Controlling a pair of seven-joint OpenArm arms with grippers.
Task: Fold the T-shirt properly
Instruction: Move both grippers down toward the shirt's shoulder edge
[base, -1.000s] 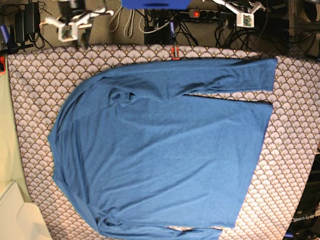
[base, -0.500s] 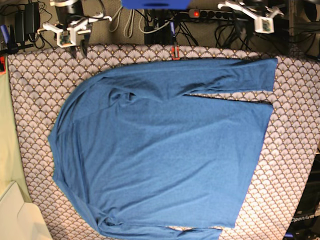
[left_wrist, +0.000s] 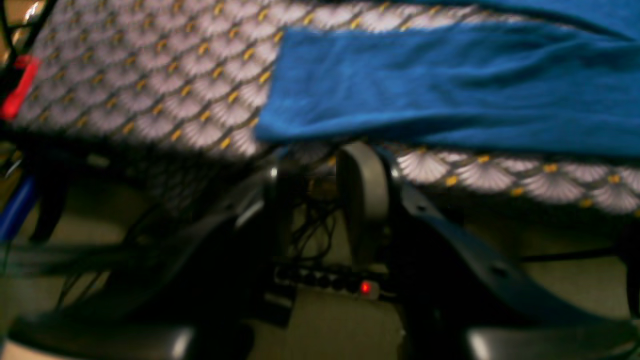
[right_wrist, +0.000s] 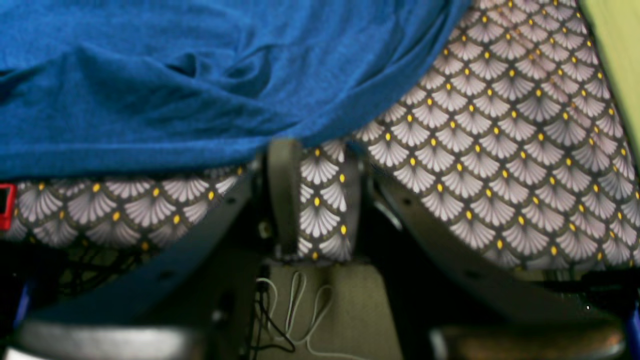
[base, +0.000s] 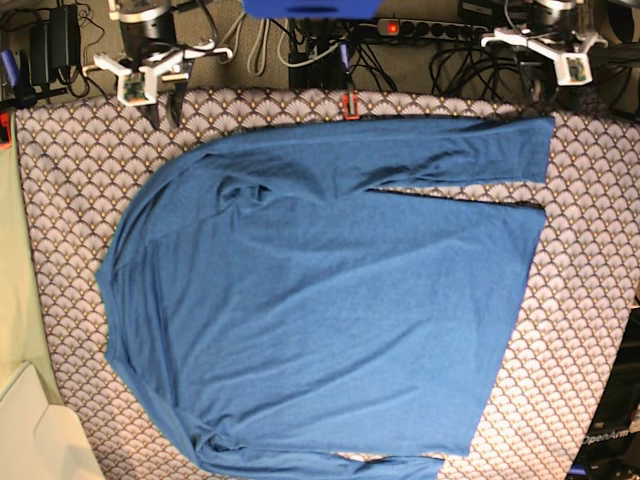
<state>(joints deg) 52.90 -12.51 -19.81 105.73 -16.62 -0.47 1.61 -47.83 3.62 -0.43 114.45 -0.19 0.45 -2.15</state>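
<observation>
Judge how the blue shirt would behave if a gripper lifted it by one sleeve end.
The shirt would probably droop and trail: its soft knit already puckers near the shoulder. It looks light, so the sleeve should lift easily. Dragged, it may bunch on the patterned cloth rather than slide flat.

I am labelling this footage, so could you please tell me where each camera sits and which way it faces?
Base: overhead, looking down on the T-shirt spread over the patterned cloth; right gripper and left gripper show at the far edge.
Left wrist: behind the left gripper, low at the table edge, facing the sleeve cuff.
Right wrist: behind the right gripper, facing the T-shirt's rumpled shoulder.
All views share the T-shirt and cloth.
</observation>
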